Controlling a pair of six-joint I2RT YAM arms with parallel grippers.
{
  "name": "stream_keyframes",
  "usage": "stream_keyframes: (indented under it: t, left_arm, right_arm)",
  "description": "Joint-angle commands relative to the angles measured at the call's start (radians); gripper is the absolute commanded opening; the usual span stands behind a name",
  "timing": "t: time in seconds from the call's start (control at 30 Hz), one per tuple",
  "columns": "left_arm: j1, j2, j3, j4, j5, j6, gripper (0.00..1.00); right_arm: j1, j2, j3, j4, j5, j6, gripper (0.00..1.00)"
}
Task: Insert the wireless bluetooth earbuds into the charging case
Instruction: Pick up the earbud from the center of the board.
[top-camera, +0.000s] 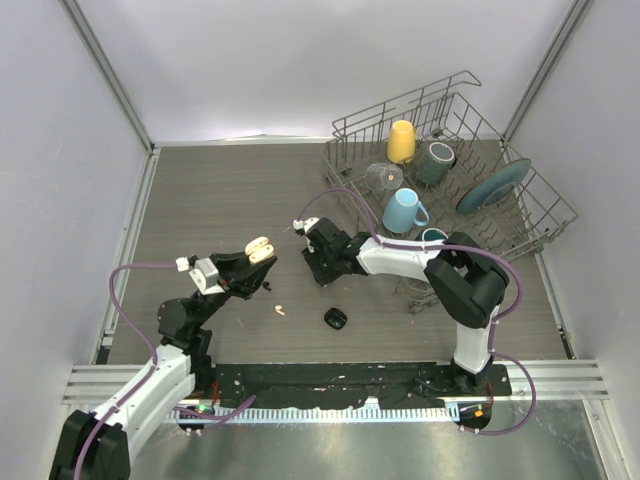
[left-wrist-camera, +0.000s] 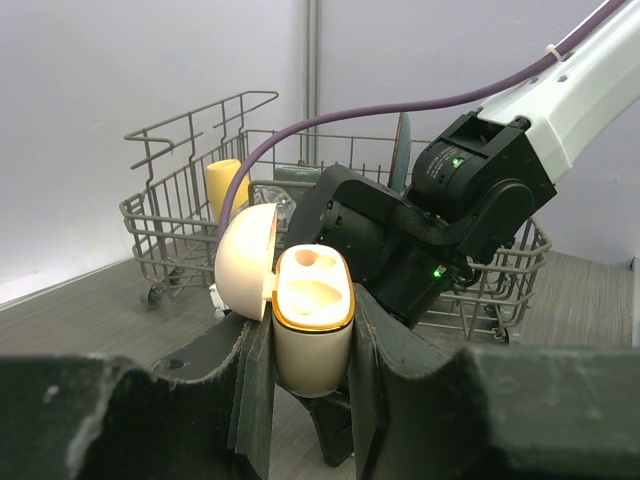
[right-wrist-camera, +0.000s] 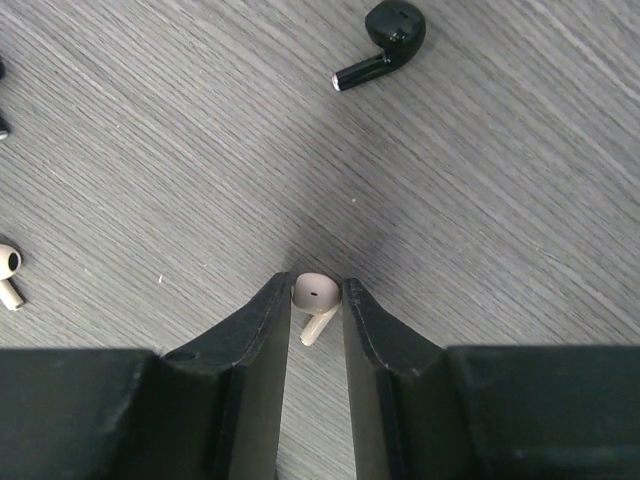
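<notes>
My left gripper (top-camera: 255, 256) is shut on a cream charging case (top-camera: 260, 247) and holds it upright off the table. Its lid (left-wrist-camera: 247, 262) is swung open to the left and the sockets face up, with the body (left-wrist-camera: 310, 345) pinched between the pads. My right gripper (top-camera: 318, 272) is low over the table just right of the case. In the right wrist view it (right-wrist-camera: 317, 286) is closed on the head of a cream-white earbud (right-wrist-camera: 316, 296), stem pointing to the front. A black earbud (right-wrist-camera: 385, 40) and another cream one (right-wrist-camera: 8, 272) lie loose on the table.
A wire dish rack (top-camera: 556, 205) with mugs and a plate fills the back right, right behind the right arm (left-wrist-camera: 480, 190). A cream earbud (top-camera: 279, 310) and a small black item (top-camera: 335, 318) lie on the table near the front.
</notes>
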Motion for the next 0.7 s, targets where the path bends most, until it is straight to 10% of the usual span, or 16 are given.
stream_keyframes:
  t: [0.0,0.33,0.67]
  left_arm:
    - [0.005,-0.012,-0.015,0.025,-0.014,0.01,0.0]
    - [0.007,-0.034,-0.015,-0.006,-0.029,0.025,0.0]
    - [0.007,-0.02,-0.015,0.005,-0.029,0.025,0.0]
  right_arm:
    - [0.005,0.015,0.042,-0.026,0.036,0.004,0.31]
    - [0.01,0.016,0.065,-0.112,0.139,0.188,0.28]
    - [0.013,0.053,0.109,-0.17,0.159,0.245,0.46]
